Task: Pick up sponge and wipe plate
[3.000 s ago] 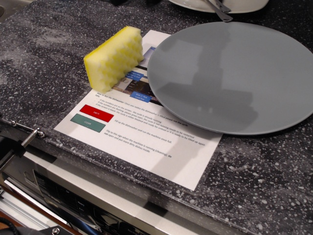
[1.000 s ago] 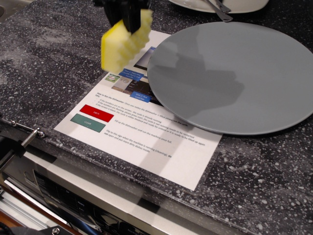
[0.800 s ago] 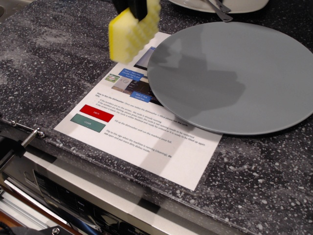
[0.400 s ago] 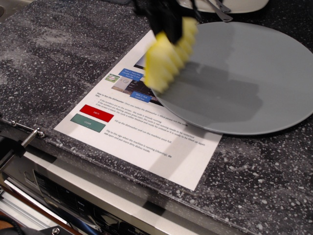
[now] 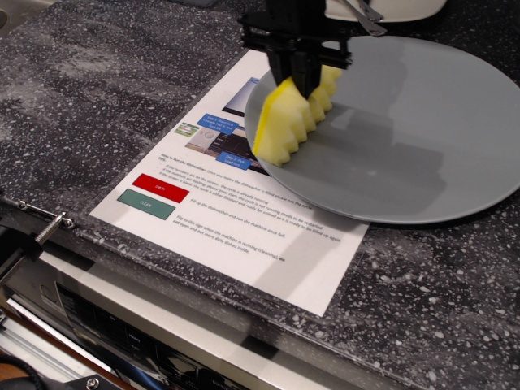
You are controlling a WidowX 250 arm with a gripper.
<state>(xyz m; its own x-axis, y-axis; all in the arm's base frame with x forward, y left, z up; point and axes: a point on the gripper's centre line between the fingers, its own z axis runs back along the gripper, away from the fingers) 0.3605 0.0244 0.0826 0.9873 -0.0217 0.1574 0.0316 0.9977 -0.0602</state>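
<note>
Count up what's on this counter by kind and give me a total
Sponge: 1, the yellow sponge held in the gripper over the plate's left edge
Plates or dishes: 2, the grey plate and a white dish at the top edge
Metal utensil: 1, on the white dish
Printed paper sheet: 1
Total: 5

Yellow foam sponge (image 5: 291, 122) with ridged face, smooth semi-gloss grey plate (image 5: 406, 138), speckled stone-look counter (image 5: 97, 89), matt printed paper (image 5: 244, 236)

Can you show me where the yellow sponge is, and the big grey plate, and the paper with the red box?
sponge (image 5: 286, 123): main camera view, on its ridged yellow face.
plate (image 5: 422, 130): main camera view, on its bare grey middle.
paper (image 5: 268, 248): main camera view, on its white lower part.
</note>
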